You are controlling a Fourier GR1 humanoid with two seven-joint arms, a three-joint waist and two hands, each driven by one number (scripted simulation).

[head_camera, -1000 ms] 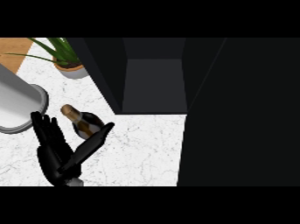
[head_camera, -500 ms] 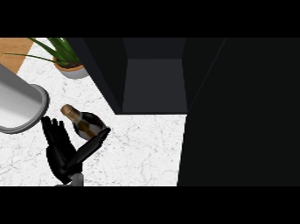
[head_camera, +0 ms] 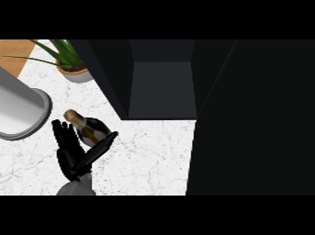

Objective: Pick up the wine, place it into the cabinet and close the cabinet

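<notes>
The wine bottle [head_camera: 87,127], dark with a brown-gold neck, stands on the white marble counter [head_camera: 146,156] just left of the cabinet. My left hand [head_camera: 74,158] comes up from the lower edge and is open. Its straight fingers [head_camera: 64,137] lie along the bottle's left side and its thumb [head_camera: 103,142] reaches up on the right, so the bottle's lower part sits in the fork between them. The dark cabinet [head_camera: 163,87] is open, its inside grey and bare. Its black door [head_camera: 261,119] fills the view's right side.
A thick grey cylinder [head_camera: 14,103], a separate object standing on the counter, slants across the upper left close to the bottle. A potted green plant [head_camera: 71,69] stands at the back left, beside the cabinet's left wall. A strip of wooden surface [head_camera: 4,48] lies behind it.
My left hand has shifted a little to the right and forward, closing in round the bottle. The grey cylinder has moved slightly right. The bottle and the cabinet have not moved.
</notes>
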